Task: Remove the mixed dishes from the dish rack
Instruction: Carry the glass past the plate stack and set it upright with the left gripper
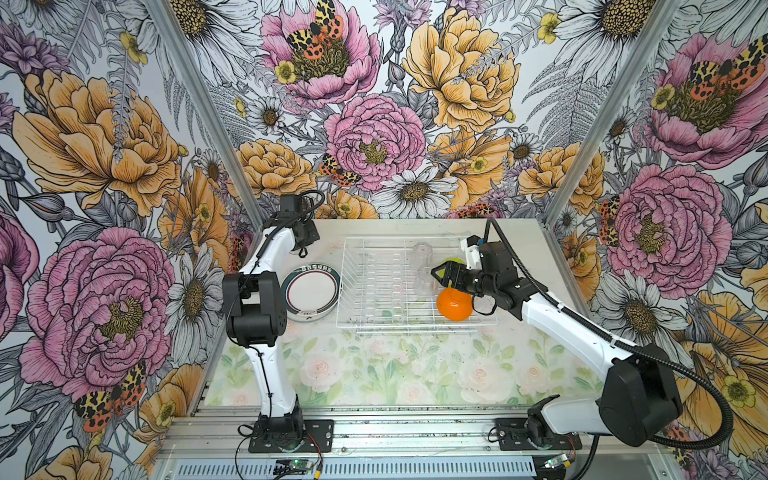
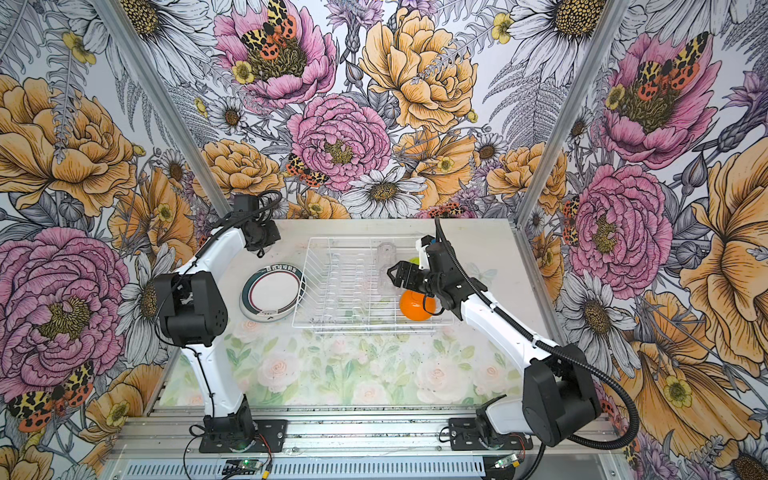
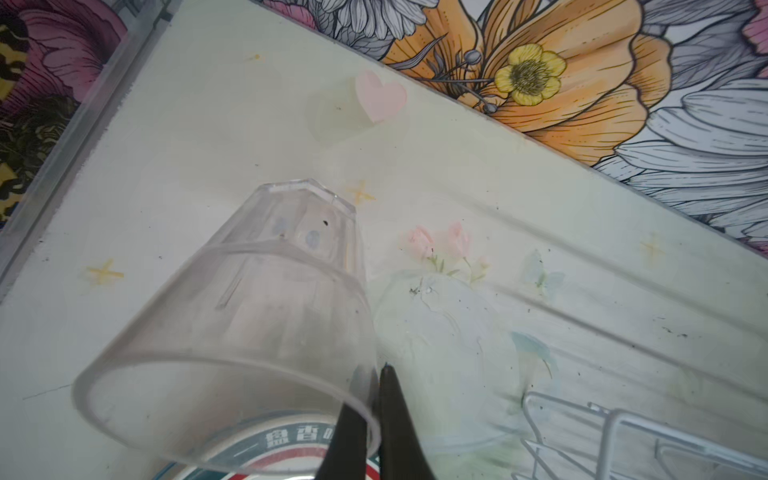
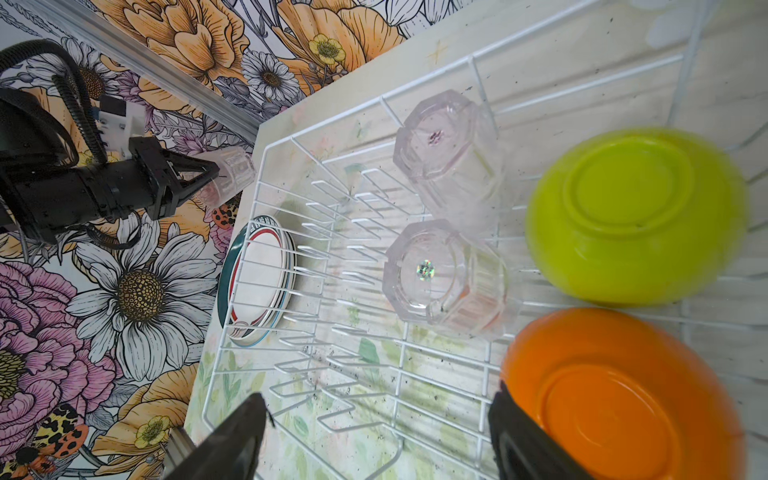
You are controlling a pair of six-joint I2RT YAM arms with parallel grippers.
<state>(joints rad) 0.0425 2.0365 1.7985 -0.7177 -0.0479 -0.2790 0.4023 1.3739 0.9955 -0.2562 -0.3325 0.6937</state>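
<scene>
My left gripper (image 3: 376, 386) is shut on the wall of a clear tumbler (image 3: 257, 316), one finger inside the rim and one outside. It hangs tilted above the table left of the dish rack (image 1: 415, 326), over a teal-and-red-rimmed plate (image 1: 309, 293). Inside the rack stand two upturned clear tumblers (image 4: 449, 153) (image 4: 440, 274). A lime-green bowl (image 4: 636, 212) and an orange bowl (image 4: 623, 395) lie upside down beside them. My right gripper (image 4: 378, 399) hovers open over the rack, one finger next to the orange bowl, with nothing between its fingers.
The plate lies flat on the table close against the rack's left side. The rack's plate-slot prongs (image 4: 332, 266) stand bare. The flowered walls close in the table at the back and both sides. The flowered mat (image 1: 395, 374) lies in front of the rack.
</scene>
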